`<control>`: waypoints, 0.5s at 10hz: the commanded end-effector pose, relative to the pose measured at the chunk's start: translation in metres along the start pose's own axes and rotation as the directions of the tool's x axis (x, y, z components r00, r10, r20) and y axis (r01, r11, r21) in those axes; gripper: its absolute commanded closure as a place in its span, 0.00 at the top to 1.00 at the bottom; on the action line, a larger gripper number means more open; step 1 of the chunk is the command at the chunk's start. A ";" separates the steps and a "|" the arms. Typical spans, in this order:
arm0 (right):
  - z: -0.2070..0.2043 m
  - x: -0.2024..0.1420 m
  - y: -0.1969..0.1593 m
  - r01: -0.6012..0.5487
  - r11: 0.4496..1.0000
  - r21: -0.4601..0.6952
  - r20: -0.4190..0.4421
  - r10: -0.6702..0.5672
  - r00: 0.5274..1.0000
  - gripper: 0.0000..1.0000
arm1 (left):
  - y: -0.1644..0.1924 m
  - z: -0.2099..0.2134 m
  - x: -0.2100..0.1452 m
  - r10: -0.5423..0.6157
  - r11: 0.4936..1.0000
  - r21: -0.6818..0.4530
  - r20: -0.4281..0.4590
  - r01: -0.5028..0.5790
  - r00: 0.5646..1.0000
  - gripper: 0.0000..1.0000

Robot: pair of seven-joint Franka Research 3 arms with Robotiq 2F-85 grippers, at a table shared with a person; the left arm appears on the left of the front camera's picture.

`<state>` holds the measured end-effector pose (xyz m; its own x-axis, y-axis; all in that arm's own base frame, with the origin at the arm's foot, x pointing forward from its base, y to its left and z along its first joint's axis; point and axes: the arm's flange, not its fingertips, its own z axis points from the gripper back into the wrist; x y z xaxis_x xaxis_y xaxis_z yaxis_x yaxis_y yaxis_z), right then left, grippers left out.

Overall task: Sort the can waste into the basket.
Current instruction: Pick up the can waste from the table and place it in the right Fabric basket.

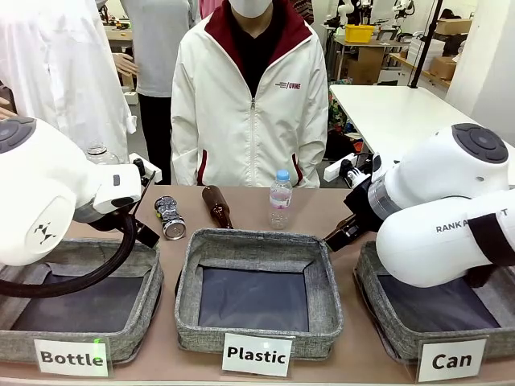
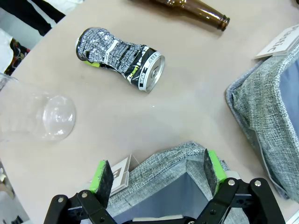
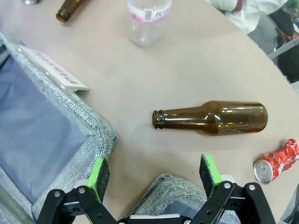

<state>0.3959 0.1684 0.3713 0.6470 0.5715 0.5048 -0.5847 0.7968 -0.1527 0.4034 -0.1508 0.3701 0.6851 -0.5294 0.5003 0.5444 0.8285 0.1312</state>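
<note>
Dark can (image 2: pixel 119 58) is lying upper left in the left wrist view, red can (image 3: pixel 276 163) lower right in the right wrist view. Light, dented, thin-walled: gripping mid-body is looking best. Both arms' jaws are gaping wide, empty. Basket (image 1: pixel 368 281) is sitting lower right in the front view.

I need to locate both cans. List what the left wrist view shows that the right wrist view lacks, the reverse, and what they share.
Left wrist view: the dark printed can lying on the table, beyond the open left claw. Right wrist view: the red can, near a brown bottle lying flat, beyond the open right claw. Both: the Plastic basket and a second brown bottle.
</note>
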 end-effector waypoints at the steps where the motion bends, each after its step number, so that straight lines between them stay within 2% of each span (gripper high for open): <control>1: 0.000 0.000 0.000 0.001 1.000 0.000 0.000 -0.001 1.000 1.00 | 0.000 0.000 0.000 0.000 1.000 0.000 0.000 0.000 1.000 1.00; 3: 0.000 0.000 0.000 0.000 1.000 0.000 0.000 0.000 1.000 1.00 | 0.000 0.000 0.000 0.000 1.000 0.000 0.000 0.000 1.000 1.00; 5: 0.047 0.012 -0.001 0.082 0.996 -0.040 0.036 -0.080 0.996 1.00 | -0.004 0.045 0.005 -0.008 0.995 -0.100 0.065 0.015 0.998 1.00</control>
<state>0.3950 0.1651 0.3895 0.6511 0.5437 0.5296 -0.5594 0.8153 -0.1493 0.3974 -0.1601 0.3870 0.6667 -0.5273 0.5267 0.5608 0.8204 0.1115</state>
